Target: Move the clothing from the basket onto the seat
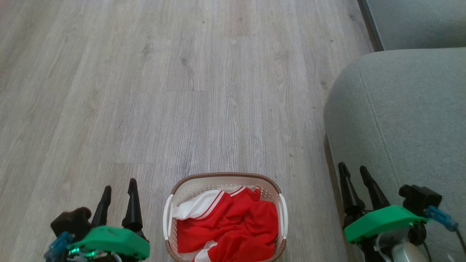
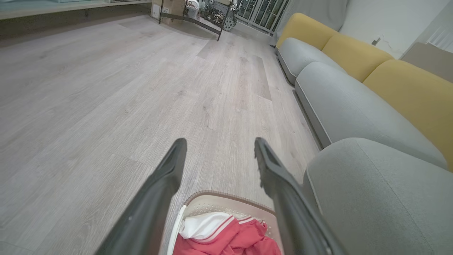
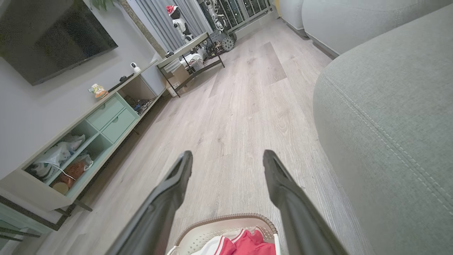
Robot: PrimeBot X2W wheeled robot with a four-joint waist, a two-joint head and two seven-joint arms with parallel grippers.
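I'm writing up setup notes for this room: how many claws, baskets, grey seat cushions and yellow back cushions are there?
Claws: 2 (left claw, right claw)
Basket: 1
Grey seat cushions: 3
Yellow back cushions: 3
Total: 9

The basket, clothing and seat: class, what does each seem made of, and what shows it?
The basket: probably matte white plastic, perforated walls, brown woven-look rim. The clothing: thin red fabric, seemingly synthetic, crumpled in soft folds. The seat: matte grey-green woven upholstery, stitched seam.
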